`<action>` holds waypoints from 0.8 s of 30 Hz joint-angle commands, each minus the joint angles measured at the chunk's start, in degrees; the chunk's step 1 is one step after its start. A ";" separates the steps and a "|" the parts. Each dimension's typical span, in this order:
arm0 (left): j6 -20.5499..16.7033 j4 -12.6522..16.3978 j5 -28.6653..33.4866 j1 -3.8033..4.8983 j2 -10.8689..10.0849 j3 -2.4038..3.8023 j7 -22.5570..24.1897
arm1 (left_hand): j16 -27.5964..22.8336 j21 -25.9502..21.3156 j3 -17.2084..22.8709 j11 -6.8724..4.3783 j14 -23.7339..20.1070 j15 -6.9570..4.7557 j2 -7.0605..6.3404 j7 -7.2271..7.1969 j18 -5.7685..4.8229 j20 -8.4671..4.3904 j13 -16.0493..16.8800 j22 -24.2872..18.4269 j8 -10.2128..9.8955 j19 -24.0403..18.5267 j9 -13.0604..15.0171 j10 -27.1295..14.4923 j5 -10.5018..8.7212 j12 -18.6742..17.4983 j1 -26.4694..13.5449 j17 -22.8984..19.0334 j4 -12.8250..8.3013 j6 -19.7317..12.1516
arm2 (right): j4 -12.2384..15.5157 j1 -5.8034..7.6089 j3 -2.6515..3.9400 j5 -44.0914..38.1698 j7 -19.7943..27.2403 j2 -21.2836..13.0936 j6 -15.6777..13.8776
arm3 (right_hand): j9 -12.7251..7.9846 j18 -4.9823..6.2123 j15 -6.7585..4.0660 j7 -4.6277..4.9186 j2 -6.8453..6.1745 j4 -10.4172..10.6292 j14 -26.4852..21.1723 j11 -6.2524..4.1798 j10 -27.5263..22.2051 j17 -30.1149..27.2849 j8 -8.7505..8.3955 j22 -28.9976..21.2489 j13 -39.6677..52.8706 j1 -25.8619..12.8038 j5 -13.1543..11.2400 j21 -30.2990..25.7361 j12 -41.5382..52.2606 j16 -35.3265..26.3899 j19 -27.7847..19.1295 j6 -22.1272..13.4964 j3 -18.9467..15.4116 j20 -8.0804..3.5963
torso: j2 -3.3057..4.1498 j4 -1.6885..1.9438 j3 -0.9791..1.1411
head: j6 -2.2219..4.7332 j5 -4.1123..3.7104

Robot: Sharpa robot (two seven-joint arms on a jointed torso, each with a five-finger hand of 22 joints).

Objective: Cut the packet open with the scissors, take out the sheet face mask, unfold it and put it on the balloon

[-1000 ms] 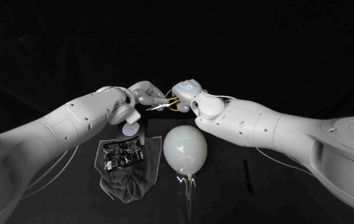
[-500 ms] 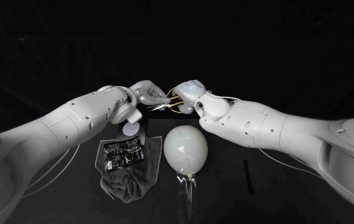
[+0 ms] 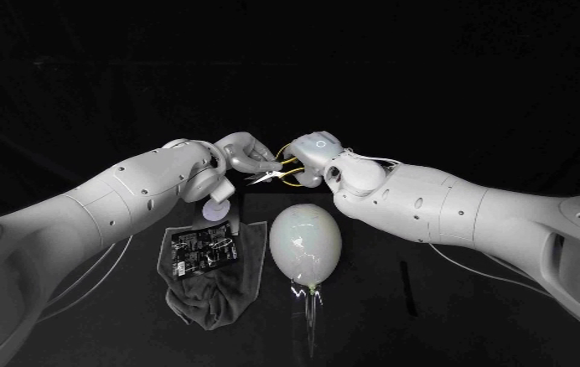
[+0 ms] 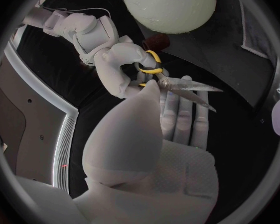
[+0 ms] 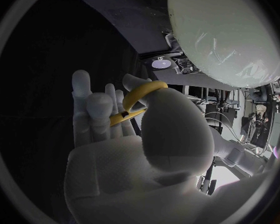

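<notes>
None of the steps is judged done: packet (image 3: 199,250) is seen uncut on grey cloth (image 3: 224,300), beside balloon (image 3: 302,244). Scissors (image 3: 272,174) are held above the counter (image 3: 387,342), w/ handles gripped by right hand (image 3: 308,159) & blades pinched by left hand (image 3: 248,156); cutting, mask removal, unfolding & placing are left.

There were two white hands, one left hand (image 3: 245,156) and one right hand (image 3: 308,159). I counted one pair of scissors (image 3: 268,174), one balloon (image 3: 303,243), one packet (image 3: 201,250), one grey cloth (image 3: 224,296), one small white disc (image 3: 215,210) and one thin dark stick (image 3: 407,287).
</notes>
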 commanded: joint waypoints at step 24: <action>-2.14 -0.13 -3.18 -0.24 -0.24 -0.30 -6.16 | -0.41 3.53 13.07 -2.06 1.01 -0.25 -0.99 0.09 0.21 0.28 0.21 2.33 0.39 -1.85 9.74 2.96 0.04 0.38 -4.31 1.38 -7.07 -0.88 | 1.32 1.09 0.51 8.52 7.05 0.10 2.13 | -10.43 -2.64 12.55 0.00 1.01 1.47 -38.29 2.79 -11.67 -27.13 0.22 -34.58 -6.76 3.76 -0.14 -22.42 0.18 -45.78 -38.03 -1.84 -6.83 11.22 | 0.00 0.08 -0.11 | -0.24 -0.06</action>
